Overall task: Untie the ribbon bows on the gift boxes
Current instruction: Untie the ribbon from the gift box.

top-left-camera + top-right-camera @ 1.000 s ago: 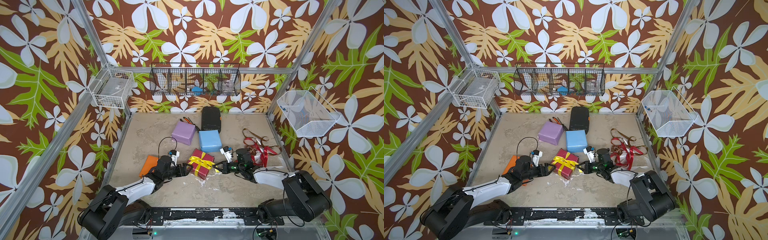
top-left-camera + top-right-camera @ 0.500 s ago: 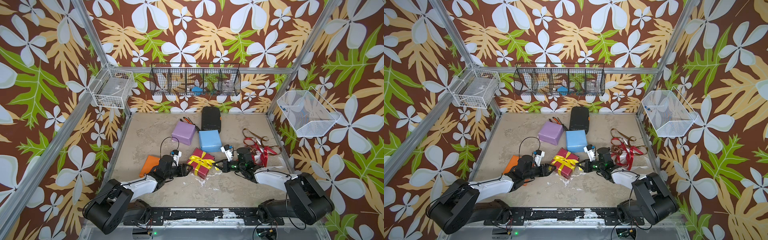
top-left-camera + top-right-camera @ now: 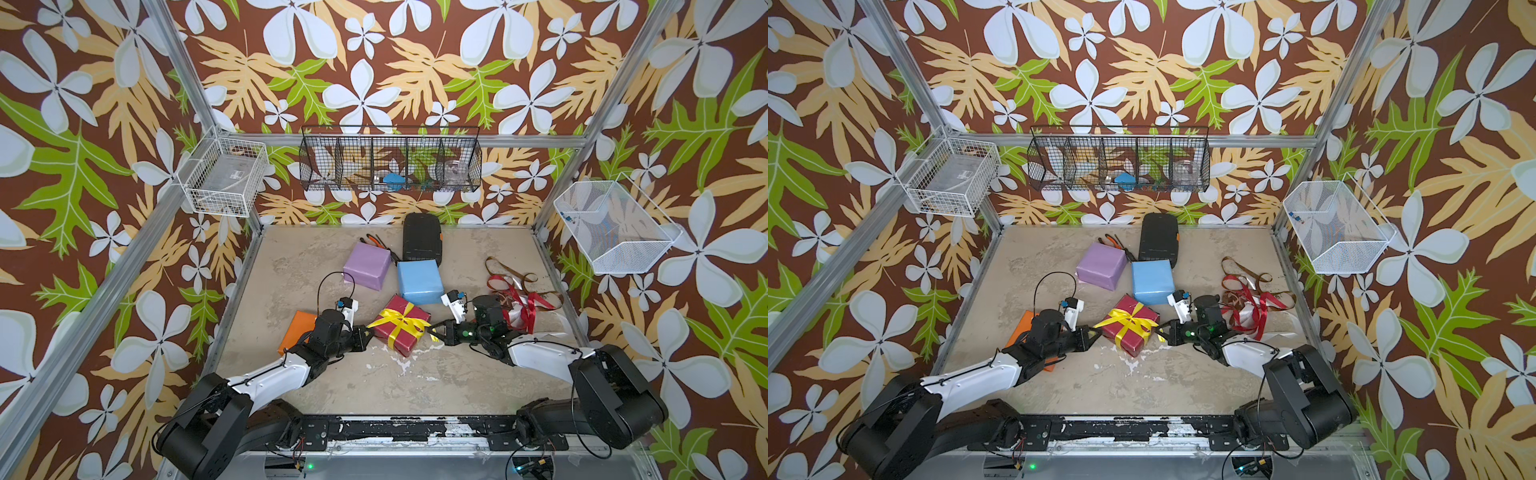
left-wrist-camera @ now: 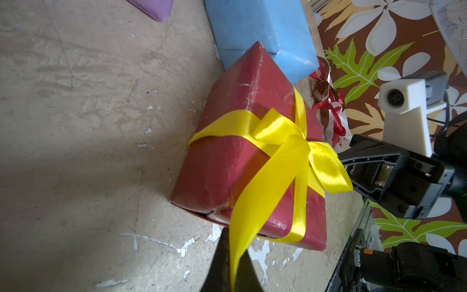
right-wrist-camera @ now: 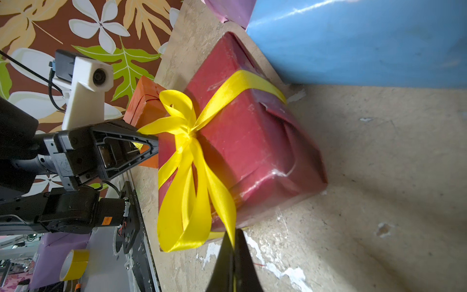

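- Beige mottled tabletop (image 3: 291, 270), paint chipped near the front, leaf-print walls all round.
- dark red box (image 3: 409, 338) sits mid-table toward the front, set cornerwise. One corner points back at the light blue box (image 3: 419, 281), just beside it.
- yellow ribbon (image 3: 400, 323) is crossed round the red box, knot on top and bow loops intact. Its two tails run out opposite ways, left and right across the table, each in line with an arm.
- left gripper (image 4: 231, 252): jaws pinched together on one yellow tail, off the box's left corner.
- right gripper (image 5: 233, 252): jaws pinched together on the other tail, off the right corner.
- lilac box (image 3: 368, 266) lies behind and to the left, bare. The orange box (image 3: 299, 332) is partly under the left arm.
- loose ribbons (image 3: 519, 299), red, brown and white, are heaped to the right. A black ribbed case (image 3: 422, 241) stands behind the blue box.
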